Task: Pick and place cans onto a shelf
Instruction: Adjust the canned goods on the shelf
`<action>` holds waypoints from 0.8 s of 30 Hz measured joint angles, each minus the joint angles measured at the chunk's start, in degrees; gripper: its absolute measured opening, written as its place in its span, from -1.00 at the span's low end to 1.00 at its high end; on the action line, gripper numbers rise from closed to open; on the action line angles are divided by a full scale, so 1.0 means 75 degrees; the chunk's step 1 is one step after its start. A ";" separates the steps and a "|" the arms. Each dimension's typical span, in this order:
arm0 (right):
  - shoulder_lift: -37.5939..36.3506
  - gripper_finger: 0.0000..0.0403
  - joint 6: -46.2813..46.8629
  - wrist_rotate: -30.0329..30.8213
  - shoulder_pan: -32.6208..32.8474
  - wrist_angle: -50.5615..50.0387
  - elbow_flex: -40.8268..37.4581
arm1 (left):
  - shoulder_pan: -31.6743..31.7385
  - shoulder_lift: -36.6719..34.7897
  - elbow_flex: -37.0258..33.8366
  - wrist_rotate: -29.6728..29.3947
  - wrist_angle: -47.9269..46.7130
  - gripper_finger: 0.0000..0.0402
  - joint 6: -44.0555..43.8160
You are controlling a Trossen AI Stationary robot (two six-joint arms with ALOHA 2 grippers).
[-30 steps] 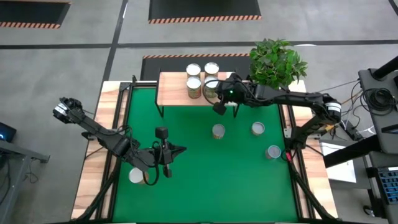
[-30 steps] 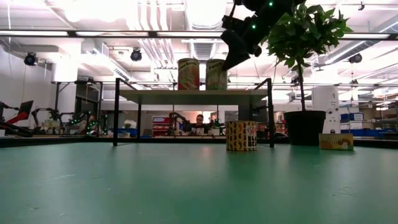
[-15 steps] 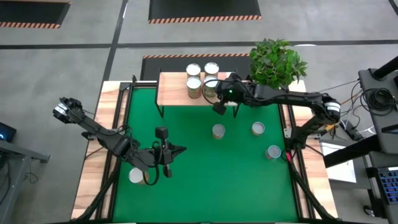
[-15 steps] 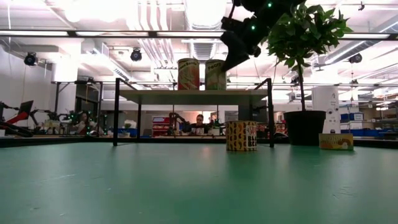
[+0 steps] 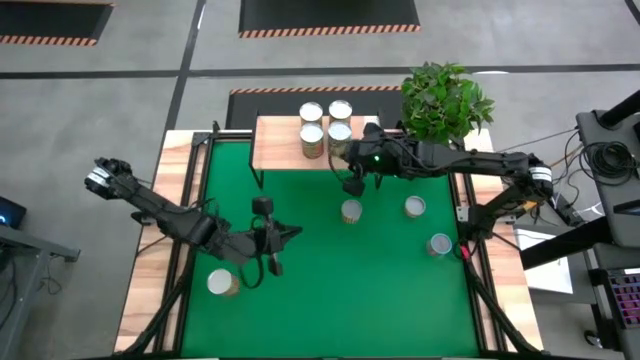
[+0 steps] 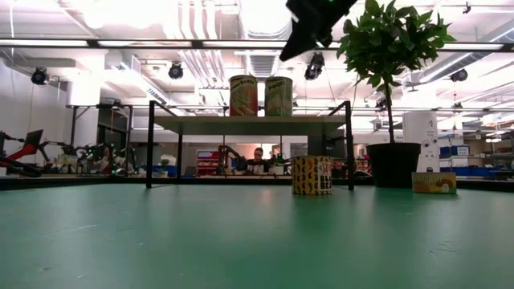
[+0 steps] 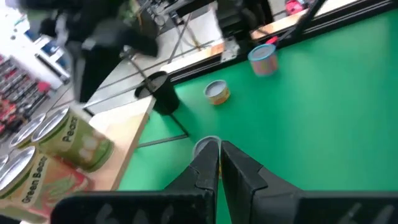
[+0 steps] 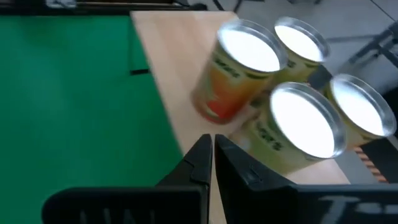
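Silver-topped tin cans (image 5: 325, 125) cluster on the light wood shelf (image 5: 280, 150), saving space; right gripper (image 5: 352, 185) hovers empty, fingers pressed together, beside them.

I see grey concrete floor (image 5: 120, 90) around my table, dark mats with striped edges (image 5: 328, 15) beyond; ceiling pipes and strip lights (image 6: 201, 48) overhead (workbenches far behind).

- High view: straight down over the whole table (image 5: 330, 290), both arms in frame.
- Low view: at tabletop height, level across the mat toward the shelf (image 6: 249, 124) and room behind.
- Left wrist view: close, angled down across the mat.
- Right wrist view: very close above the cans (image 8: 249, 68); all four views share the shelf.
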 joint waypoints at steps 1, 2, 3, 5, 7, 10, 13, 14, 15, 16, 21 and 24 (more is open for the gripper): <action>-0.0059 -0.96 -0.0013 0.0001 0.0101 -0.0062 0.0000 | 0.0177 0.0043 0.0000 0.0071 0.0069 -1.00 0.0007; -0.0124 -0.96 -0.0018 0.0001 0.0192 -0.0104 0.0000 | 0.0386 0.0086 0.0000 0.0118 0.0141 -1.00 0.0044; -0.0210 -0.96 -0.0015 0.0001 0.0275 -0.0151 0.0000 | 0.0619 0.0123 -0.0005 0.0188 0.0200 -1.00 0.0084; -0.0369 -0.96 0.0000 0.0007 0.0460 -0.0266 -0.0002 | 0.1152 0.0204 -0.0006 0.0318 0.0421 -1.00 0.0217; -0.0536 -0.96 0.0001 0.0017 0.0636 -0.0327 -0.0039 | 0.1741 0.0293 -0.0006 0.0650 0.0699 -1.00 0.0297; -0.0752 -0.96 0.0011 0.0022 0.0859 -0.0329 -0.0079 | 0.2652 0.0450 -0.0006 0.1601 0.1037 -1.00 0.0326; -0.0901 -0.96 0.0000 0.0021 0.1005 -0.0321 -0.0087 | 0.3365 0.0607 -0.0009 0.2078 0.1033 -1.00 0.0306; -0.0931 -0.96 -0.0002 0.0022 0.1026 -0.0340 -0.0087 | 0.3541 0.0669 -0.0009 0.2080 0.1035 -1.00 0.0298; -0.0936 -0.96 -0.0030 0.0025 0.1038 -0.0358 -0.0087 | 0.3695 0.0737 -0.0009 0.2083 0.1065 -1.00 0.0294; -0.0945 -0.96 -0.0057 0.0025 0.1052 -0.0363 -0.0087 | 0.3832 0.0799 -0.0009 0.2086 0.1093 -1.00 0.0294; -0.0946 -0.96 -0.0128 0.0027 0.1055 -0.0458 -0.0110 | 0.4342 0.1093 -0.0012 0.2106 0.1342 -1.00 0.0325; -0.0946 -0.96 -0.0131 0.0028 0.1055 -0.0471 -0.0125 | 0.4543 0.1224 -0.0012 0.2094 0.1444 -1.00 0.0347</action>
